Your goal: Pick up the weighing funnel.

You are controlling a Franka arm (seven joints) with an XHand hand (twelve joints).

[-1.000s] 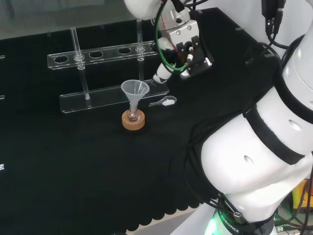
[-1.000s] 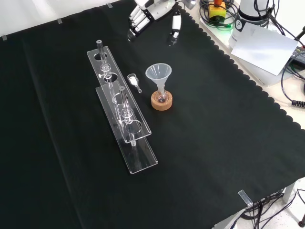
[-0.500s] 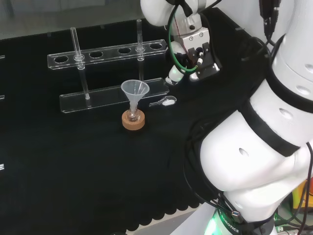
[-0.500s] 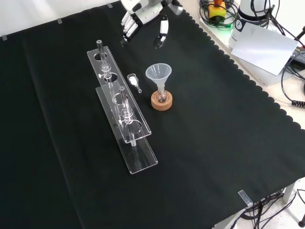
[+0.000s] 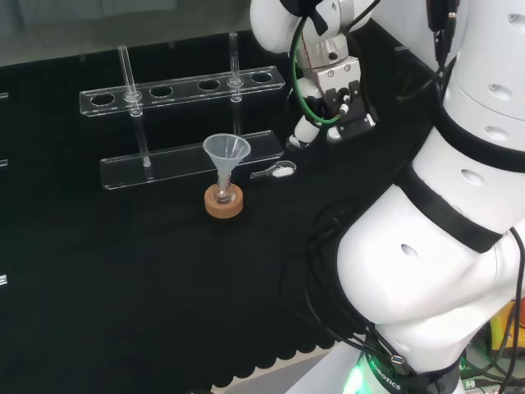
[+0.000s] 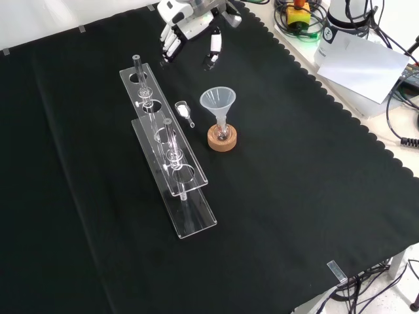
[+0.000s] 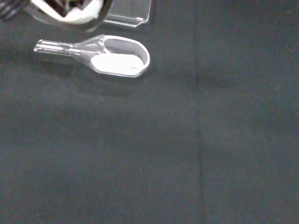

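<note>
- Weighing funnel lay on the black cloth, white powder in its scoop, just beside the clear rack and near the funnel.
- Hand hovered apart from it, fingers straight and spread, holding nothing.

Weighing funnel lies beside rack, nr funnel.

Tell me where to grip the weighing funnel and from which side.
Pinch the weighing funnel across its scoop walls near the neck, coming down from above. It lies flat, mouth up, apparently holding white powder, so keep it level.
</note>
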